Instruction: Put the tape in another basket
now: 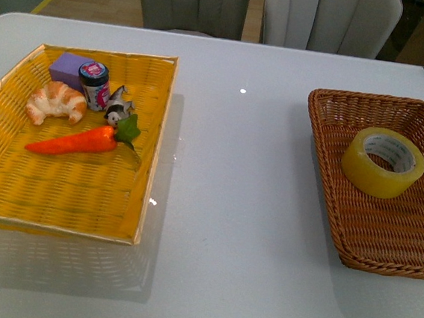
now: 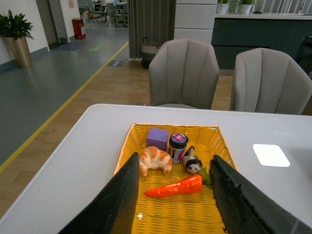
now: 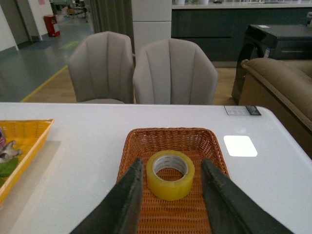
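The yellowish tape roll (image 1: 383,162) with a white printed core lies flat in the dark brown wicker basket (image 1: 329,118) at the right of the white table. In the right wrist view the tape (image 3: 170,174) sits in the basket (image 3: 168,137) ahead of my right gripper (image 3: 171,168), which is open and empty, its fingers apart on either side of the roll and not touching it. My left gripper (image 2: 174,165) is open and empty, above the yellow woven basket (image 2: 127,146). Neither gripper shows in the front view.
The yellow basket (image 1: 159,124) at the left holds a croissant (image 1: 56,102), a purple block (image 1: 70,66), a small jar (image 1: 94,84), a small animal figure (image 1: 117,109) and a toy carrot (image 1: 78,141). Two grey chairs (image 1: 331,16) stand behind the table.
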Controlling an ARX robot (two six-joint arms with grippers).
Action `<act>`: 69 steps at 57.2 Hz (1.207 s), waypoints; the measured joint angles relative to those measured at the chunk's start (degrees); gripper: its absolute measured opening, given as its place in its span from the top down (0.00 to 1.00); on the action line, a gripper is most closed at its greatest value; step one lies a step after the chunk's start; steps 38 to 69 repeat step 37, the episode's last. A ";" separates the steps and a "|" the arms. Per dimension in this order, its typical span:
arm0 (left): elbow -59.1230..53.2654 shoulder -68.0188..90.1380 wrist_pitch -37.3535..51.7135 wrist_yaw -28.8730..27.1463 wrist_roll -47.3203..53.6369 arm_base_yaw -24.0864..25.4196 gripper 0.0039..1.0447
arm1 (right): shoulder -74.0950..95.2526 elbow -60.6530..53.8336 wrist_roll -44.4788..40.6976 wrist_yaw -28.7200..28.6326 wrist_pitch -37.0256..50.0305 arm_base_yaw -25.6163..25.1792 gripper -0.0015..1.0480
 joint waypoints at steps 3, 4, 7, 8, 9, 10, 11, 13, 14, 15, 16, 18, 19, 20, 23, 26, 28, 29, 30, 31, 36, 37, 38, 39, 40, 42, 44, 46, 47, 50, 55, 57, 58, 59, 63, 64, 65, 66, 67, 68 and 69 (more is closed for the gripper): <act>0.00 0.00 0.00 0.00 0.00 0.00 0.34 | 0.00 0.00 0.00 0.00 0.02 0.00 0.33; 0.00 0.00 0.00 0.00 0.00 0.00 0.31 | 0.00 0.00 0.00 0.02 0.00 0.00 0.30; 0.00 0.00 0.00 0.00 0.00 0.00 0.23 | 0.00 0.00 0.00 0.02 0.02 0.00 0.20; 0.00 0.00 0.00 0.00 0.00 0.00 0.19 | 0.00 0.00 0.00 0.00 0.00 0.00 0.18; 0.00 0.00 0.00 0.00 0.00 0.00 0.17 | 0.00 0.00 0.00 0.00 0.00 0.00 0.15; 0.00 0.00 0.00 0.00 0.00 0.00 0.14 | 0.00 0.00 0.00 0.00 0.02 0.00 0.12; 0.00 0.00 0.00 0.02 0.00 0.00 0.11 | 0.00 0.00 0.02 0.02 0.00 0.00 0.09; 0.00 0.00 0.00 0.00 0.13 0.00 0.07 | 0.00 0.00 0.02 0.02 0.00 0.00 0.07; 0.00 0.00 0.00 0.00 0.13 0.00 0.07 | 0.00 0.02 0.00 0.00 0.00 0.00 0.08; 0.00 0.00 0.00 0.00 0.11 0.00 0.08 | 0.00 0.02 0.00 0.00 0.00 0.00 0.09; 0.00 0.00 0.00 0.00 0.11 0.00 0.09 | 0.00 0.00 0.00 0.00 0.00 0.00 0.09; 0.00 0.00 0.00 0.02 0.11 0.00 0.09 | 0.00 0.00 0.00 0.00 0.00 0.00 0.09; 0.00 0.00 0.00 0.00 0.11 0.00 0.08 | 0.00 0.00 0.00 0.00 0.00 0.00 0.09; 0.00 0.00 0.00 0.00 0.11 0.00 0.08 | 0.00 0.00 0.00 0.00 0.02 0.00 0.09; 0.00 0.00 0.00 0.00 0.11 0.00 0.08 | 0.00 0.02 0.00 0.02 0.00 0.00 0.09; 0.00 0.00 0.00 0.00 0.11 0.00 0.08 | 0.00 0.00 0.00 0.00 0.00 0.00 0.09; 0.00 0.00 0.00 0.00 0.11 0.00 0.08 | 0.00 0.00 0.00 0.00 0.00 0.00 0.09; 0.00 0.00 0.00 0.00 0.11 0.00 0.08 | 0.00 0.00 0.00 0.00 0.00 0.00 0.09; 0.00 0.00 0.00 0.00 0.11 0.00 0.08 | 0.00 0.00 0.00 0.00 0.00 0.00 0.09; 0.00 0.00 0.00 0.00 0.13 0.00 0.08 | 0.00 0.00 0.00 0.02 0.00 0.00 0.09; 0.00 0.00 0.00 0.00 0.13 0.00 0.08 | 0.00 0.00 0.00 0.02 0.02 0.00 0.09; 0.00 0.00 0.00 0.00 0.11 0.00 0.08 | 0.00 0.00 0.00 0.00 0.00 0.00 0.09; 0.00 0.00 0.00 0.00 0.11 0.00 0.08 | 0.00 0.00 0.00 0.00 0.00 0.00 0.09; 0.00 0.00 0.00 0.00 0.11 0.00 0.08 | 0.00 0.00 0.00 0.00 0.00 0.00 0.09; 0.00 0.00 0.00 0.00 0.11 0.00 0.08 | 0.00 0.00 0.00 0.00 0.00 0.00 0.09; 0.00 0.00 0.00 0.00 0.11 0.00 0.08 | 0.00 0.00 0.00 0.00 0.00 0.00 0.09; 0.00 0.00 0.00 0.00 0.11 0.00 0.08 | 0.00 0.00 0.00 0.00 0.00 0.00 0.09; 0.00 0.00 0.00 0.00 0.11 0.00 0.08 | 0.00 0.00 0.00 0.00 0.00 0.00 0.09; 0.00 0.00 0.00 0.00 0.11 0.00 0.08 | 0.00 0.00 0.00 0.00 0.00 0.00 0.09; 0.00 0.00 0.00 0.00 0.11 0.00 0.08 | 0.00 0.00 0.00 0.00 0.00 0.00 0.09; 0.00 0.00 0.00 0.00 0.11 0.00 0.08 | 0.00 0.00 0.00 0.00 0.00 0.00 0.09; 0.00 0.00 0.00 0.00 0.11 0.00 0.08 | 0.00 0.00 0.00 0.00 0.00 0.00 0.09; 0.00 0.00 0.00 0.00 0.11 0.00 0.08 | 0.00 0.00 0.00 0.00 0.00 0.00 0.09; 0.00 0.00 0.00 0.00 0.11 0.00 0.08 | 0.00 0.00 0.00 0.00 0.00 0.00 0.09; 0.00 0.00 0.00 0.00 0.11 0.00 0.08 | 0.00 0.00 0.00 0.00 0.00 0.00 0.09; 0.00 0.00 0.00 0.00 0.11 0.00 0.08 | 0.00 0.00 0.00 0.00 0.00 0.00 0.09; 0.00 0.00 0.00 0.00 0.11 0.00 0.08 | 0.00 0.00 0.00 0.00 0.00 0.00 0.09; 0.00 0.00 0.00 0.00 0.11 0.00 0.08 | 0.00 0.00 0.00 0.00 0.00 0.00 0.09; 0.00 0.00 0.00 0.00 0.11 0.00 0.08 | 0.00 0.00 0.00 0.00 0.00 0.00 0.09; 0.00 0.00 0.00 0.00 0.11 0.00 0.08 | 0.00 0.00 0.00 0.00 0.00 0.00 0.09; 0.00 0.00 0.00 0.00 0.11 0.00 0.08 | 0.00 0.00 0.00 0.00 0.00 0.00 0.09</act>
